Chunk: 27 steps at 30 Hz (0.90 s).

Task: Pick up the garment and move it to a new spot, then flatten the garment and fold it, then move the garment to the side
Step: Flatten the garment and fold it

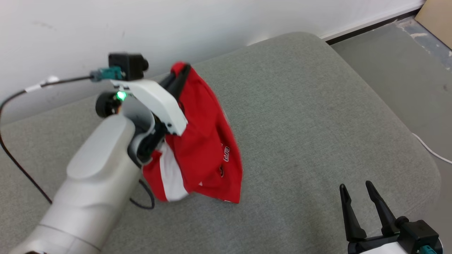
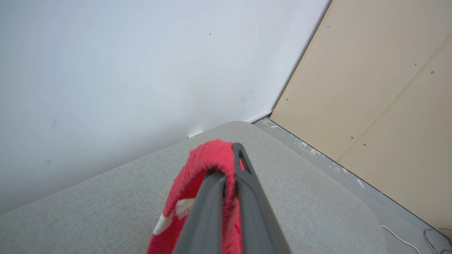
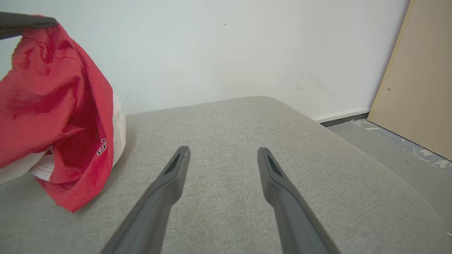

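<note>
Across the grey cushion [image 1: 317,106], toward its left side, the garment [image 1: 208,148] hangs with its long axis downward from the left gripper [image 1: 180,70], its lower hem at or just above the cushion. That gripper's jaws are pressed together, pinching a top fold of red cloth. Well apart at the near right, the right gripper [image 1: 356,187] hovers with jaws spread; the free hem lies to its left.

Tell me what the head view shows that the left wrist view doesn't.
Head view adds: the open right pincer, the left forearm, a black cable and lettering on the red garment. Left wrist view adds: the tan board, its wide face with small dots. Both: the left pincer shut on the garment, the grey cushion, the white wall.
</note>
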Tool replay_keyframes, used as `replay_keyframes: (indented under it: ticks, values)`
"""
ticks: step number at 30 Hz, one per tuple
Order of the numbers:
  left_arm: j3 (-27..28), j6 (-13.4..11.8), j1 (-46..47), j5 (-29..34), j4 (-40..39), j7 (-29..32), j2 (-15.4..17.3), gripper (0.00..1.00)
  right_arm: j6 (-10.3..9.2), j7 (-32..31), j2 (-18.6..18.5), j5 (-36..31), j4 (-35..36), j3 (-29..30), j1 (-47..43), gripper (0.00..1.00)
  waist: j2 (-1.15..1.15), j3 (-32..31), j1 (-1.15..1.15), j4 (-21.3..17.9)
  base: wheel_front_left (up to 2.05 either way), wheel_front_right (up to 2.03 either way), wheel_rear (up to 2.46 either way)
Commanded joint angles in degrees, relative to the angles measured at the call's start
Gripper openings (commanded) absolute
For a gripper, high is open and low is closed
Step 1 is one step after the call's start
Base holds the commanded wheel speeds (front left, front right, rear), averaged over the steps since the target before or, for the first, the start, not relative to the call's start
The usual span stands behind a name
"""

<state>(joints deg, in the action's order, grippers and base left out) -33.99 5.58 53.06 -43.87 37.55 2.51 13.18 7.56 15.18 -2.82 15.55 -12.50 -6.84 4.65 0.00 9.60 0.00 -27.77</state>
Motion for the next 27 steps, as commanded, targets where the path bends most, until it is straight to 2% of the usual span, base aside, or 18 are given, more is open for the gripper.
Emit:
replay_keyframes:
  ticks: [1, 9, 15, 22, 27]
  values:
    - [0.35, -0.29, 2.07, 1.24, -0.44, -1.69, 0.62, 0.00, -0.15, -0.06, -0.16, 0.00, -0.14, -0.08, -0.31, 1.00, 0.00, -0.59, 0.00, -0.43, 0.00, 0.00, 0.00]
    - [1.74, -1.92, 9.59, 4.42, -1.13, -9.57, -0.05, 0.00, -0.15, -0.06, -0.16, -0.67, -0.59, -0.10, -1.06, 1.00, 0.00, -2.71, 0.00, -1.25, 0.00, 0.00, 0.00]
    - [1.70, -2.89, 10.94, 4.63, -2.65, -12.56, -2.23, 0.00, -0.15, -0.06, -0.15, -0.90, -0.39, 0.82, -1.28, 1.00, 0.00, -3.36, 0.00, -0.68, 0.00, 0.00, 0.00]
    - [-1.16, -2.31, 3.34, 3.64, -8.81, -12.94, -4.42, 0.00, -0.15, -0.05, -0.16, -0.12, 0.35, 2.24, -1.69, 1.00, 0.00, -3.03, 0.00, 1.88, 0.00, 0.00, 0.00]
    - [-2.99, -4.06, -7.93, 1.65, -15.64, -12.79, -4.17, 0.00, -0.15, -0.06, -0.18, -0.60, 0.59, 3.27, -2.68, 1.00, 0.00, -3.32, 0.00, 4.41, 0.00, 0.00, 0.00]
